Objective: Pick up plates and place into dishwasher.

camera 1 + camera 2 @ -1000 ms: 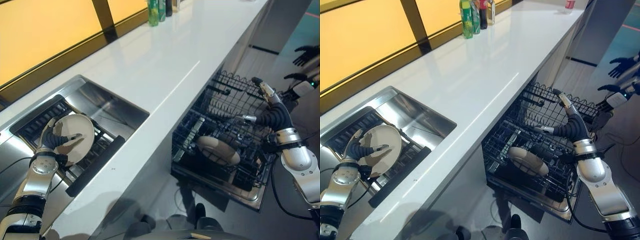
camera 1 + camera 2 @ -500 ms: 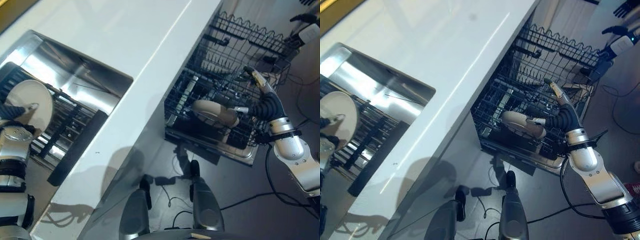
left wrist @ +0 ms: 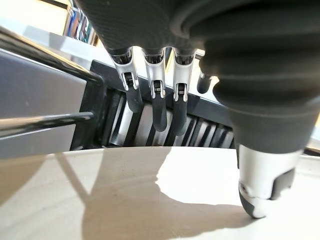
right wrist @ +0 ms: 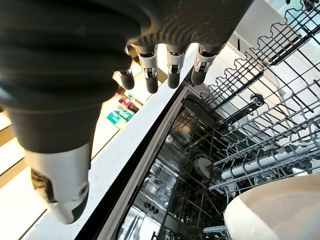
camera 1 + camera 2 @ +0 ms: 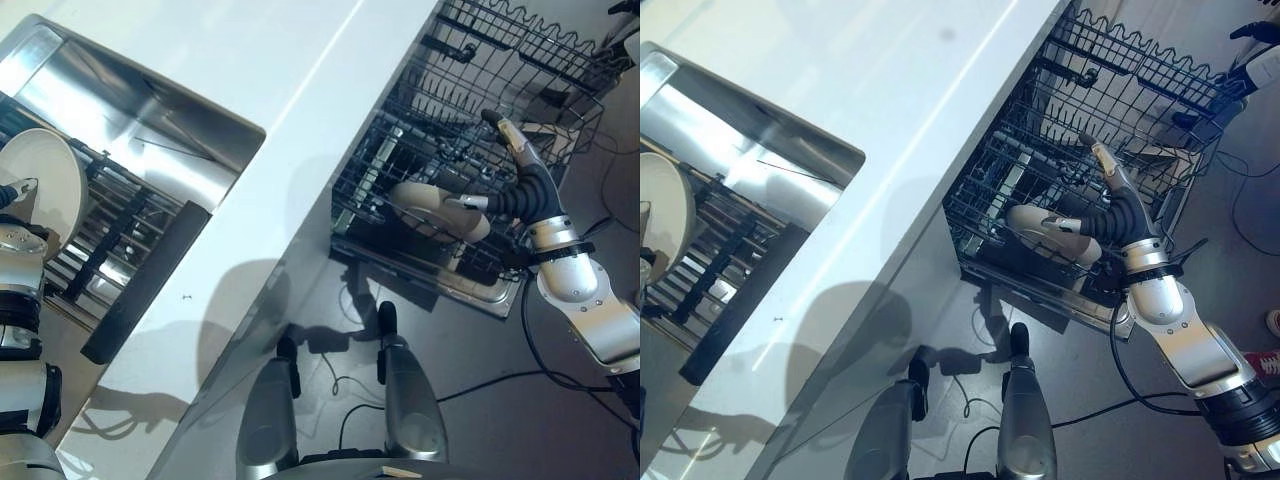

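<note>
- A round cream ceramic plate [image 5: 45, 190] lies face up in the dark slotted drying rack [image 5: 120, 235] inside the stainless steel sink [image 5: 150, 120], at your far left.
- Your left hand [image 5: 15, 240] is right against this plate. In the left wrist view the fingers [image 3: 159, 102] reach over the plate's rim and the thumb [image 3: 262, 180] is over its near face, but the hand is open, not clamped on it.
- A second cream plate [image 5: 435, 205] lies tilted in the lower black wire dishwasher basket [image 5: 1040, 170], which is pulled out below the white countertop [image 5: 290, 90].
- Your right hand [image 5: 510, 185] hovers just beside that plate, fingers straight and spread, gripping nothing.
- The coming move turns on this: the sink plate sits well apart from the basket, across the countertop, to your left.
- Most of your left hand is cut off at the frame edge in the head views.
</note>
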Tool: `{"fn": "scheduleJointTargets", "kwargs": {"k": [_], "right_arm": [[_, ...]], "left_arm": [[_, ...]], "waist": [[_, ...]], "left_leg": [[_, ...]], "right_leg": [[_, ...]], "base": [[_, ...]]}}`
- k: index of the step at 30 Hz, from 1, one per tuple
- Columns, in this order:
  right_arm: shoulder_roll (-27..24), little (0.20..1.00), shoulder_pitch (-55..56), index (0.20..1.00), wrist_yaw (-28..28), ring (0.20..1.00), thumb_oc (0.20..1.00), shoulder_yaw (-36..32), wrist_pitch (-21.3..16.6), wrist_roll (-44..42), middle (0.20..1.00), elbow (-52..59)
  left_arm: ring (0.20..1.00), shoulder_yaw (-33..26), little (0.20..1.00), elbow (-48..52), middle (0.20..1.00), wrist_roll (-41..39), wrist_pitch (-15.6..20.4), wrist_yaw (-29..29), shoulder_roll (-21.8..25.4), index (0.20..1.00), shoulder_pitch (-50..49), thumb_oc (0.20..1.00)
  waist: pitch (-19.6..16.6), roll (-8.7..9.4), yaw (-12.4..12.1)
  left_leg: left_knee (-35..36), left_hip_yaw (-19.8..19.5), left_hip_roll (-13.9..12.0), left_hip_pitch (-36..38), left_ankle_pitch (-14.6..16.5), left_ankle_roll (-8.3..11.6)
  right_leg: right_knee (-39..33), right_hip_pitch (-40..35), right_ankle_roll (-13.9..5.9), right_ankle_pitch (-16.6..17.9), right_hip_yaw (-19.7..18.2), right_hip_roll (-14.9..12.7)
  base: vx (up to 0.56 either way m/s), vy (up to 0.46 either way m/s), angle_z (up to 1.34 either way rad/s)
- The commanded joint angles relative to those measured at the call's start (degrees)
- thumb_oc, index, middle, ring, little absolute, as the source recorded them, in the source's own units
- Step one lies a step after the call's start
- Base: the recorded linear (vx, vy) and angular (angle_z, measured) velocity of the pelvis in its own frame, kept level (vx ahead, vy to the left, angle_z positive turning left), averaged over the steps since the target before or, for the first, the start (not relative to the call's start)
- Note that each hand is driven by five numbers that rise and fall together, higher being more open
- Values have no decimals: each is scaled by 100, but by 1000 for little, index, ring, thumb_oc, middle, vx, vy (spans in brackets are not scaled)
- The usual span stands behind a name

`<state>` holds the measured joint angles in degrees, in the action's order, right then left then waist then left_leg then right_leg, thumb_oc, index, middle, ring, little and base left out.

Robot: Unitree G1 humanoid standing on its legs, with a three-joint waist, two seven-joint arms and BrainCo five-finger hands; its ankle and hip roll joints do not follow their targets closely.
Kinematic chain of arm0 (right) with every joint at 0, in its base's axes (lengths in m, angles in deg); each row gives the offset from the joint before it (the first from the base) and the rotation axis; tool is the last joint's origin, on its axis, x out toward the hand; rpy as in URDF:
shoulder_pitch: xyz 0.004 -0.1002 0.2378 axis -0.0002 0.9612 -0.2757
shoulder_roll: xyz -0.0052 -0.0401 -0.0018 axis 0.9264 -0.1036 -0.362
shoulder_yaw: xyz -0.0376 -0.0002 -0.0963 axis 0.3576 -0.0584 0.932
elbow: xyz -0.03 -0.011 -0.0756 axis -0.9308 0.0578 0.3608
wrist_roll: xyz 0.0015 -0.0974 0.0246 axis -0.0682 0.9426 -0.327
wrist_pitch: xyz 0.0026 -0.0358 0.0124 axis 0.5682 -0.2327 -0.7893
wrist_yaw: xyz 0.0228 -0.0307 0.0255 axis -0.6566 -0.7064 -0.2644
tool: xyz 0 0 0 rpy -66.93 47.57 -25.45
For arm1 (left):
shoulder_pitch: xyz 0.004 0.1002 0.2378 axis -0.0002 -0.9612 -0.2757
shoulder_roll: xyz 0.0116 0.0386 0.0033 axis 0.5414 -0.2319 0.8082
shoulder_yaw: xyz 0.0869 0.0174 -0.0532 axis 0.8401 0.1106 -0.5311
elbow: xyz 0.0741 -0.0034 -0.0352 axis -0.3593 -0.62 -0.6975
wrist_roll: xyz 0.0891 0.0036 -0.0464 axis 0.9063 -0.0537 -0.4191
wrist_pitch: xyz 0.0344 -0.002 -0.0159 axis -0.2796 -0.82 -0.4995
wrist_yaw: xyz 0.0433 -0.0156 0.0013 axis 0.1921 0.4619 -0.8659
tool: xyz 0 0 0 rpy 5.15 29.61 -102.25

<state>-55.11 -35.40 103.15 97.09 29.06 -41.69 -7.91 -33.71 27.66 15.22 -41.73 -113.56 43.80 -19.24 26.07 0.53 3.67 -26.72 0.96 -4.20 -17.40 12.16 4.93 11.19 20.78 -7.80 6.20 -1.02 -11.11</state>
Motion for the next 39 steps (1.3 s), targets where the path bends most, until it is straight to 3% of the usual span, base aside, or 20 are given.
{"fn": "scheduleJointTargets", "kwargs": {"k": [1, 5, 11, 19, 31, 39], "right_arm": [[-23, 1000, 192, 1000, 68, 1000, 1000, -547, -163, 16, 1000, 499], [150, 1000, 338, 1000, 23, 1000, 1000, -759, -99, 93, 1000, 566], [350, 1000, 802, 1000, -53, 1000, 1000, -1187, -63, 153, 1000, 708], [303, 1000, 1614, 1000, -283, 1000, 1000, -1768, -66, -139, 1000, 974], [362, 1000, 2219, 1000, -394, 1000, 1000, -1984, 77, -270, 1000, 1105], [282, 1000, 2374, 1000, -245, 1000, 1000, -2008, 155, -399, 1000, 1157]], "left_arm": [[1000, 3, 1000, 666, 1000, -345, 458, 365, 173, 1000, -543, 1000], [1000, -423, 1000, 1664, 1000, -839, 827, 697, 66, 1000, -900, 1000], [1000, -1265, 1000, 3801, 1000, -1059, 533, 1376, -129, 1000, -2187, 1000], [1000, -2147, 1000, 4776, 1000, -1316, 359, 1907, -35, 1000, -3341, 1000], [1000, -2312, 1000, 5470, 1000, -1516, 45, 3040, -257, 1000, -4124, 1000], [1000, -1903, 1000, 6025, 1000, -1459, -445, 4430, -140, 1000, -4486, 1000]], "waist": [[-344, 308, -198], [-326, 230, -371], [-407, 104, -662], [-909, -14, -819], [-1520, -93, -945], [-1672, -139, -1003]], "left_leg": [[-15, -482, -272, -291, -301, 545], [177, -569, -280, -194, -384, 521], [553, -689, -322, 57, -580, 512], [1119, -616, -385, 587, -834, 502], [1579, -498, -460, 1038, -998, 536], [1676, -482, -544, 1160, -1031, 575]], "right_leg": [[491, -407, -651, -711, -327, -674], [448, -472, -646, -718, -184, -676], [272, -772, -614, -738, 102, -645], [-123, -1420, -564, -780, 505, -599], [-391, -1906, -561, -831, 824, -565], [-464, -2049, -601, -810, 941, -578]], "base": [[-12, -110, 7], [-44, -106, 8], [-34, -99, 7], [42, -45, 11], [67, -14, 12], [19, -39, 7]]}}
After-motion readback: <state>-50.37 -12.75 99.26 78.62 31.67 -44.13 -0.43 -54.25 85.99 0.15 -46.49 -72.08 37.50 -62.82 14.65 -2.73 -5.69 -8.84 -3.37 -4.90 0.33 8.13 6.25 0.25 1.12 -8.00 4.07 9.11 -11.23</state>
